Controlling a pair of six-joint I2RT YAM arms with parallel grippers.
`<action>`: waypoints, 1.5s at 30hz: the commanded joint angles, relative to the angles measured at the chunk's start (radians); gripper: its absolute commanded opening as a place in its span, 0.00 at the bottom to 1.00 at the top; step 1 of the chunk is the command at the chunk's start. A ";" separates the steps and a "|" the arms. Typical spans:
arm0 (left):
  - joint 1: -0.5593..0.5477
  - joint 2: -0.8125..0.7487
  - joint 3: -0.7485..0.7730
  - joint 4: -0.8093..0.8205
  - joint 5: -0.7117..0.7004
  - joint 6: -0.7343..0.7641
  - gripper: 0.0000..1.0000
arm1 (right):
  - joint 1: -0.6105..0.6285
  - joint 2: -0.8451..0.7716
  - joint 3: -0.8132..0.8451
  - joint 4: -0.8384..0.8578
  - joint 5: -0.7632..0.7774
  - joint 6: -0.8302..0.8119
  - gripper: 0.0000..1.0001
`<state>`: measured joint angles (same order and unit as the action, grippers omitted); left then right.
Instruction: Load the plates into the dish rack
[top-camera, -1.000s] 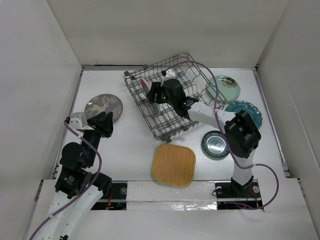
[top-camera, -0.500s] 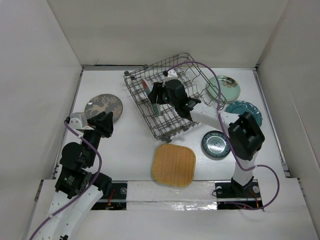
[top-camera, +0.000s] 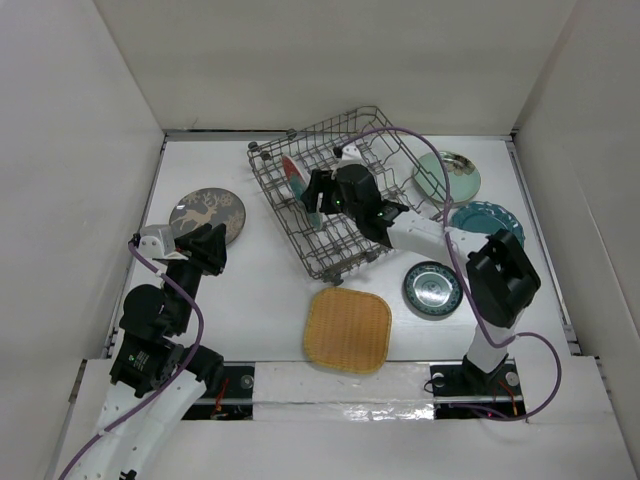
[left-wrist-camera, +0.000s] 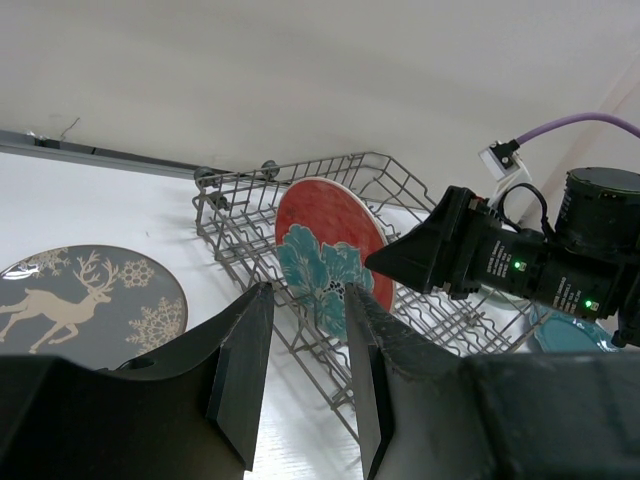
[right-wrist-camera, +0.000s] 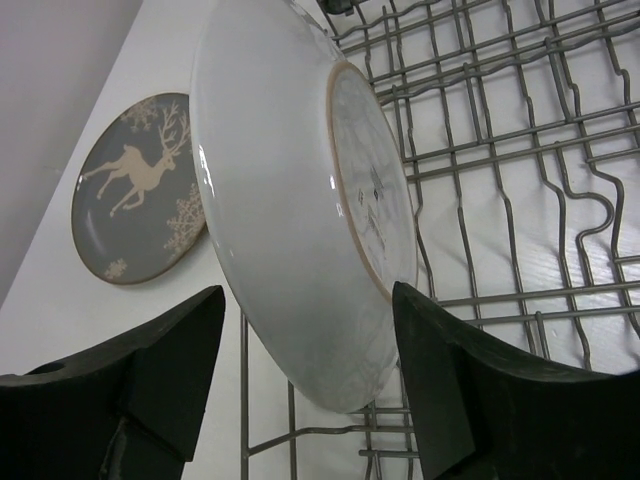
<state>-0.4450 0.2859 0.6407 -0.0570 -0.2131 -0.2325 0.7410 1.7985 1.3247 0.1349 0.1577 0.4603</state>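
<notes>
The red plate with teal flowers (top-camera: 296, 177) stands on edge among the tines of the grey wire dish rack (top-camera: 345, 255). My right gripper (top-camera: 313, 192) is open inside the rack, one finger on each side of this plate. In the right wrist view the plate's white underside (right-wrist-camera: 300, 200) fills the gap between the jaws of my right gripper (right-wrist-camera: 308, 300). My left gripper (top-camera: 211, 240) is open and empty beside the grey deer plate (top-camera: 207, 213). The left wrist view shows the red plate (left-wrist-camera: 330, 250) in the rack (left-wrist-camera: 240, 215) beyond my left gripper (left-wrist-camera: 305, 300).
The yellow woven plate (top-camera: 347, 329) lies near the front. The dark ringed plate (top-camera: 432, 289), the teal scalloped plate (top-camera: 490, 222) and the pale mint plate (top-camera: 450, 175) lie right of the rack. White walls enclose the table.
My right gripper has opened wider and moved a little to the right and the red plate leans back more, its red face showing. The left arm has not moved.
</notes>
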 joint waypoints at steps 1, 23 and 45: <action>0.003 0.007 -0.006 0.037 0.012 0.001 0.32 | 0.011 -0.060 -0.004 0.025 0.039 -0.008 0.75; 0.003 0.015 -0.006 0.037 0.014 0.001 0.31 | 0.029 -0.177 -0.015 -0.006 0.060 -0.069 0.76; 0.003 -0.019 -0.003 0.031 0.031 -0.004 0.00 | 0.077 -1.175 -0.895 -0.650 -0.098 0.420 0.70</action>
<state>-0.4450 0.2852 0.6407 -0.0578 -0.1944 -0.2340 0.8066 0.6968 0.4438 -0.4004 0.0895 0.7490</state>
